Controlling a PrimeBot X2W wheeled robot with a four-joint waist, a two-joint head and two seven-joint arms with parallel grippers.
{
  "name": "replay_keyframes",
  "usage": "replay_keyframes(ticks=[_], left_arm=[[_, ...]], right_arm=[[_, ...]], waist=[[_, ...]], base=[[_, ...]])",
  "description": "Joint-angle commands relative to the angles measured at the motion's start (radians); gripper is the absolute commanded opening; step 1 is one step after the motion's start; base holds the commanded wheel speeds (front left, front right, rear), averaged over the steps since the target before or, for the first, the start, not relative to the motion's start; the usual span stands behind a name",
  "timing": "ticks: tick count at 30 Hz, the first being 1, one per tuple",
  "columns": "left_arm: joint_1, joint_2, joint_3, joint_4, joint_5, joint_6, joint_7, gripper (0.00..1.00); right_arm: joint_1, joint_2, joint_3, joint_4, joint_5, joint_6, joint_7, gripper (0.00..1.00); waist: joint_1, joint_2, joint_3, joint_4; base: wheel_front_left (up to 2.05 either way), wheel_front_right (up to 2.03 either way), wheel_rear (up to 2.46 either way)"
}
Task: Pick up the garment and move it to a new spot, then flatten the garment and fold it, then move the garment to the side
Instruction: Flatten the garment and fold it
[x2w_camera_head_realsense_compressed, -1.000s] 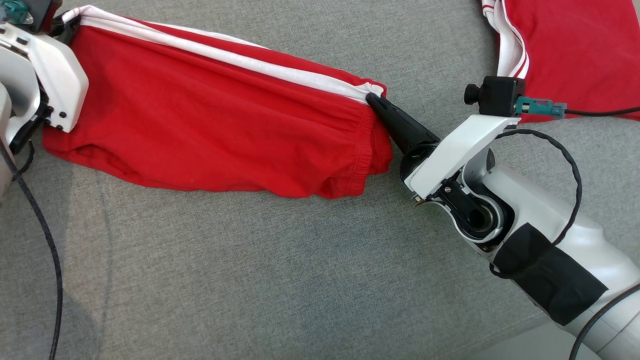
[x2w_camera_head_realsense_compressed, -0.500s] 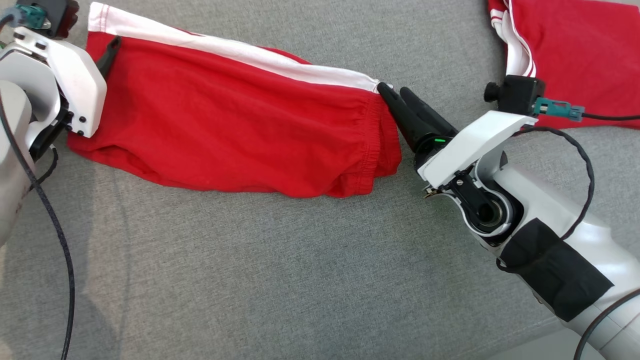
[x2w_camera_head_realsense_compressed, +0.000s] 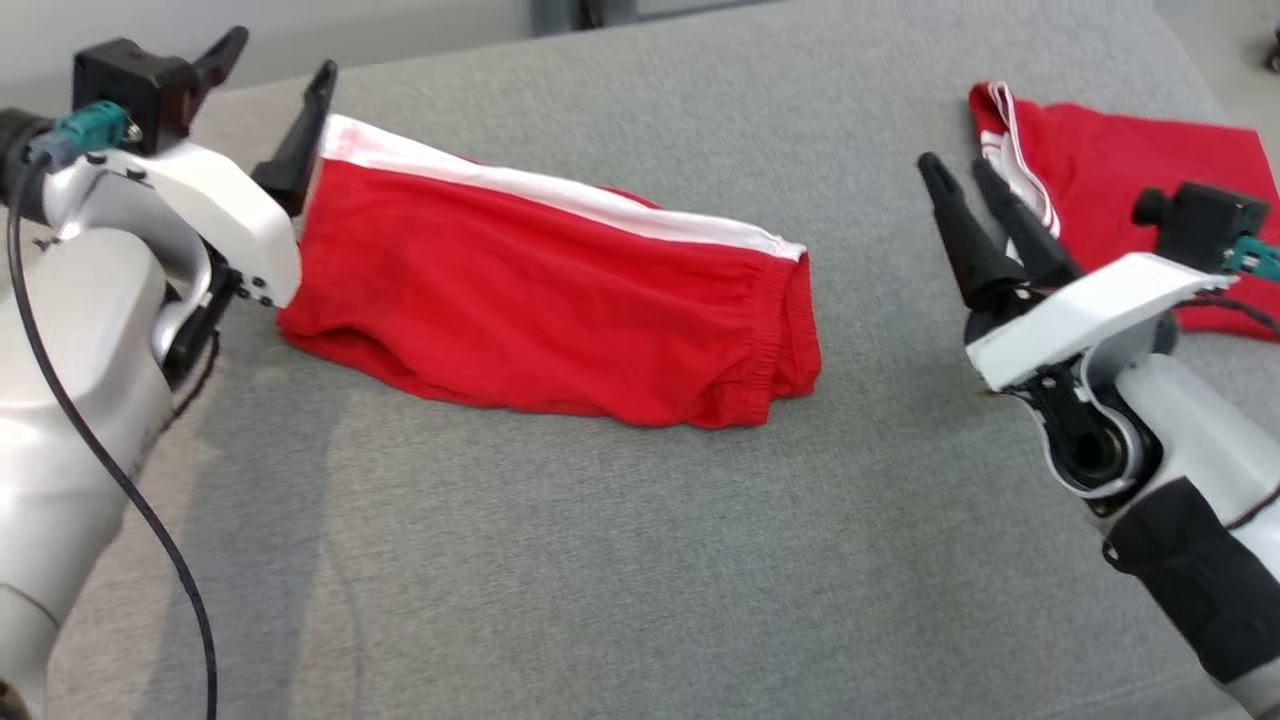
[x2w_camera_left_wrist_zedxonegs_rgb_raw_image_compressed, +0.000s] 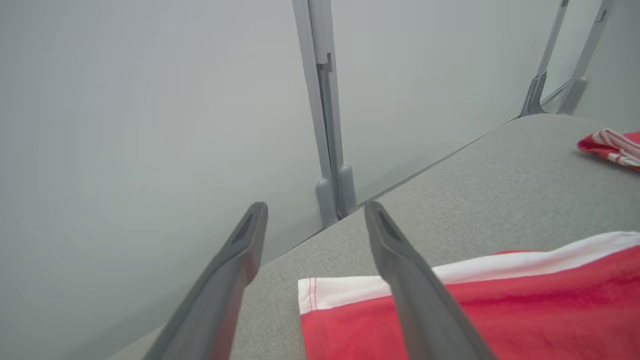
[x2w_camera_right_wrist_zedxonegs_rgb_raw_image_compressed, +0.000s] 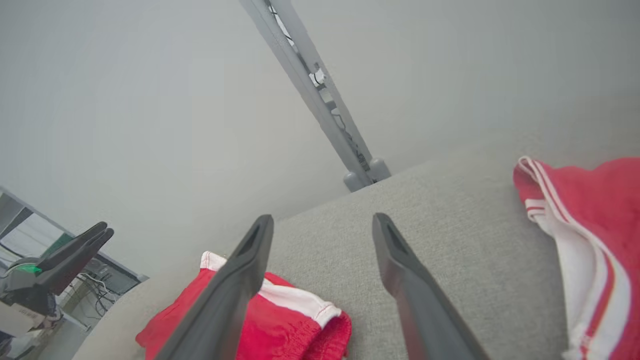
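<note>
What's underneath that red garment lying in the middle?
The red garment lies on the grey fabric surface, which shows all around it. Anything directly beneath is hidden by the cloth.

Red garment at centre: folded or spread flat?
Folded: the red garment lies doubled, stacked layers showing along its near edge and waistband end.

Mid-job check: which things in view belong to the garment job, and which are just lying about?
Belongs to the job:
red garment with white band, lying folded mid-surface
left tool, open, beside its left end
right tool, open, clear of its right end

Just lying about:
second red garment, far right, apart from both tools
metal post, behind the surface
</note>
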Motion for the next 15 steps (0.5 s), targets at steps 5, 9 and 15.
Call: replay_keyframes(ticks=[5,9,15], left_arm=[[0.141,0.028,0.138,-0.236,0.043,0.082,-0.011,1.0],[0.312,0.038,0.292,-0.481,0.121,0.155,-0.011,1.0],[0.591,0.002,0.495,-0.758,0.267,0.21,-0.011,1.0]], right_arm=[[0.144,0.006,-0.197,-0.082,-0.332,0.0,-0.004,1.0],[0.283,0.048,-0.324,-0.162,-0.53,0.0,-0.003,1.0],[0.443,0.111,-0.431,-0.262,-0.71,0.0,-0.003,1.0]], waist=[[0.0,0.0,-0.104,0.09],[0.0,0.0,-0.152,0.134],[0.0,0.0,-0.203,0.187]], base=[[0.0,0.0,0.0],[0.0,0.0,0.0],[0.0,0.0,0.0]])
